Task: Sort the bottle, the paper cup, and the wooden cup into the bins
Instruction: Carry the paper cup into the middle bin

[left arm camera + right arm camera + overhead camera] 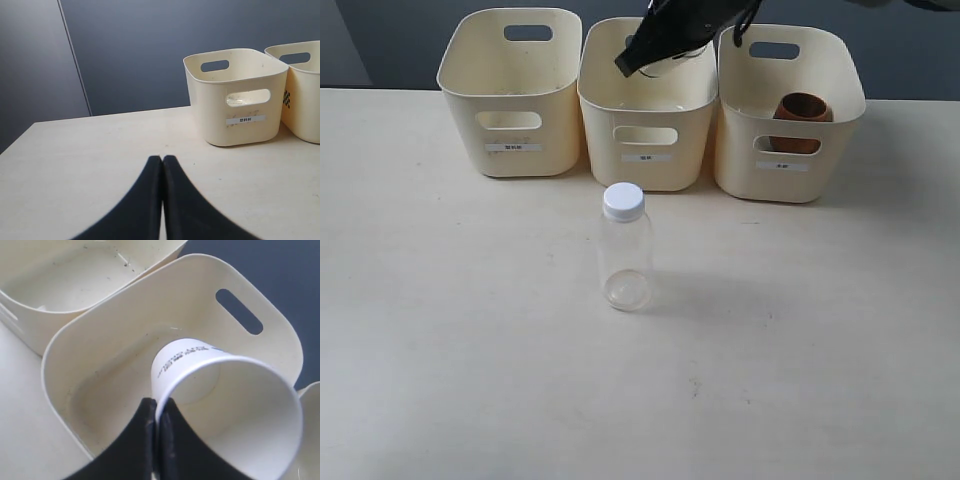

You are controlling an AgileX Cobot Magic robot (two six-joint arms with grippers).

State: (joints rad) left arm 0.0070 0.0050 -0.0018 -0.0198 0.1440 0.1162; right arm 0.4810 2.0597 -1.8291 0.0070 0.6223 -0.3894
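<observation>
Jaws of the right arm are clamped on the rim of the paper cup [200, 365], held tilted over the middle bin [605, 120]. Jaws of the left arm are pressed together, holding nothing. Three bins line the far edge of the surface [440, 350]. Right bin [740, 170] contains the wooden cup [802, 120]. Bottle [625, 250] stands upright near the surface centre, before the middle bin.

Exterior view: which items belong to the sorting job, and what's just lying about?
Job: bottle on the table; paper cup in right claw over middle bin; wooden cup in right bin; left bin.
Not job: no stray items seen; just table, dark wall.
</observation>
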